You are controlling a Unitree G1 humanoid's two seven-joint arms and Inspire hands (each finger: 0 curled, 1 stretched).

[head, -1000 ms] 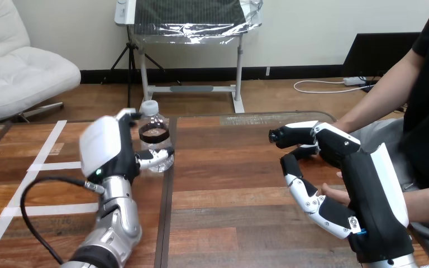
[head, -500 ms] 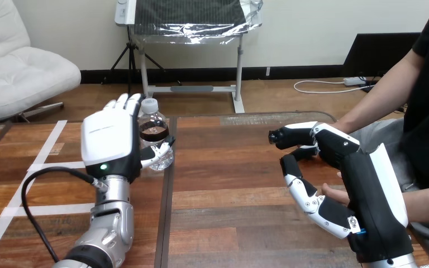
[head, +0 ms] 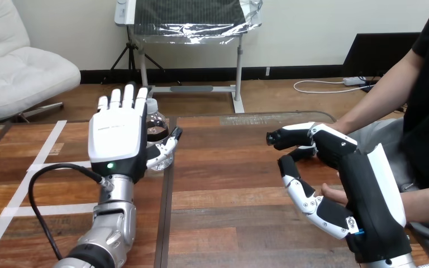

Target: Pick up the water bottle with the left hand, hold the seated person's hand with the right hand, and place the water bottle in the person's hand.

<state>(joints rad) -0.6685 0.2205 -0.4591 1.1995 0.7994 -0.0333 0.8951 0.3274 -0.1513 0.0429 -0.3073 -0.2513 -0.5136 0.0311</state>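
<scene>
Wooden boards of the bench point(head: 229, 184) fill the lower frame, and the water bottle point(head: 159, 131) is seen standing upright on them left of centre, not yet lifted. The left hand point(head: 117, 139) is raised just in front of it, back shell toward the camera, so that the bottle's left side is covered. Its fingers point(head: 128, 95) are held straight and pointed up, with the thumb point(head: 165, 148) stretched across the lower front of the bottle — nothing is gripped. This is judged to be a pre-grasp pose: the hand is opened fully so that the bottle's body can be taken between thumb and fingers once they are curled in.

At the lower right of the frame the right hand point(head: 363, 184) is held well above the bench, turned toward the seated person. A small part of the person's hand point(head: 333, 193) is seen just beside its palm; the two appear to be touching, but whether the right hand is closed on it cannot be told, since the contact is hidden by the hand's own body. The placing is judged to be meant to steady the person's hand as a receiving place, so that the bottle can be carried rightward across the bench and set into it — a step for which the left-hand grasp must first be made
</scene>
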